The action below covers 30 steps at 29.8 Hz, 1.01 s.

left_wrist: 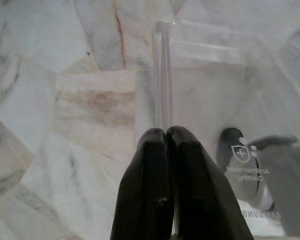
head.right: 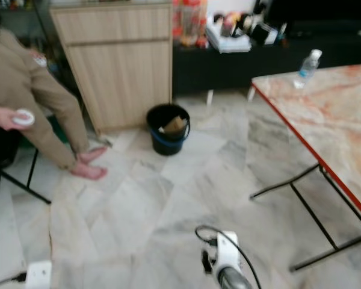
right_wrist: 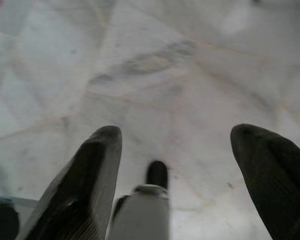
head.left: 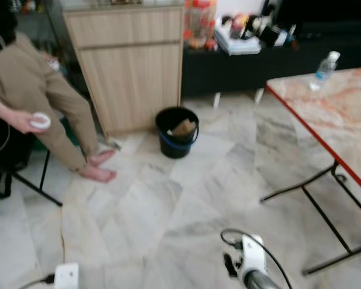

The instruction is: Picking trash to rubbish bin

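Clear plastic packaging (left_wrist: 205, 100) clamped in left pincer (left_wrist: 166, 137), bin (head.left: 177, 131) ahead

The left tool (left_wrist: 165, 175) is held low over the marble floor (left_wrist: 65, 100), its two black fingers pressed together on the edge of a clear plastic package (left_wrist: 210, 90). The right tool (right_wrist: 190, 170) is also pointed down at the floor, its fingers spread wide apart.

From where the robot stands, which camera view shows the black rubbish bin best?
The left eye view: the black rubbish bin stands whole beside the wooden cabinet, brown trash visible inside. The right eye view shows the same bin about as large. The wrist views look at marble floor instead.
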{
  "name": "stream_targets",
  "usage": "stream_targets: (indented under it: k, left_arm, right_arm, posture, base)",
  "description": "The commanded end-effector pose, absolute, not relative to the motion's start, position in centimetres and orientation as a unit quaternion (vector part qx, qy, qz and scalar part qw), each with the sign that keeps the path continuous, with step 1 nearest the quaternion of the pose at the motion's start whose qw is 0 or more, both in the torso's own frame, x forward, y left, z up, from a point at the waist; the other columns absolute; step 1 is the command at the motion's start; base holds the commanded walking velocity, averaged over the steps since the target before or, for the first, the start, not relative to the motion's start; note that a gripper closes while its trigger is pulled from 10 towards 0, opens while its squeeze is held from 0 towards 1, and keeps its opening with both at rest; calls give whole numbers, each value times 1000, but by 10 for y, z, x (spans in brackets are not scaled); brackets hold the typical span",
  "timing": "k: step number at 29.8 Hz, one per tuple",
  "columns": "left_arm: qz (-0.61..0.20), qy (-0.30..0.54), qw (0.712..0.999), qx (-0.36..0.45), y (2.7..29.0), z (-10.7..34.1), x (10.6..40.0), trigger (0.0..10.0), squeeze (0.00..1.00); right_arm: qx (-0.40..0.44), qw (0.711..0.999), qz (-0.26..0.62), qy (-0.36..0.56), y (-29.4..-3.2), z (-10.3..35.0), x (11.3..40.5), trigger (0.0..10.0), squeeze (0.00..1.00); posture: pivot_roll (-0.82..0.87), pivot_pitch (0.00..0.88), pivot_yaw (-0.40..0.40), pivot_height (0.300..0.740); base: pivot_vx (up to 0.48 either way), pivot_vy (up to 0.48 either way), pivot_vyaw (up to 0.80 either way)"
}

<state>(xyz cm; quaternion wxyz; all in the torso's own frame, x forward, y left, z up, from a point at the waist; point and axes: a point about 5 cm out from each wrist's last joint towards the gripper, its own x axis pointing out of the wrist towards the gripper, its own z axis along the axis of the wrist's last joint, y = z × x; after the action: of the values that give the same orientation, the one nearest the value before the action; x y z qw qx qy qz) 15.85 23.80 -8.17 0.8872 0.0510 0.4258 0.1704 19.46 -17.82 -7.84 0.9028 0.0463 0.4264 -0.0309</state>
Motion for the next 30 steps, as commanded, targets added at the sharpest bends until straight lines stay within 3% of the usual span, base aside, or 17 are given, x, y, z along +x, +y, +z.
stream_targets:
  k: [1, 30]
  left_arm:
    - [178, 433, 881, 61, 249, -81, 153, 10000, 0]
    - [166, 433, 884, 67, 248, -81, 155, 10000, 0]
  right_arm:
    - [55, 903, -20, 425, -166, -78, 197, 10000, 0]
    - [33, 902, -44, 427, -174, -79, 196, 10000, 0]
  posture:
    - [106, 147, -19, 740]
    - [117, 136, -14, 740]
  base:
    - [364, 0, 0]
    - [374, 0, 0]
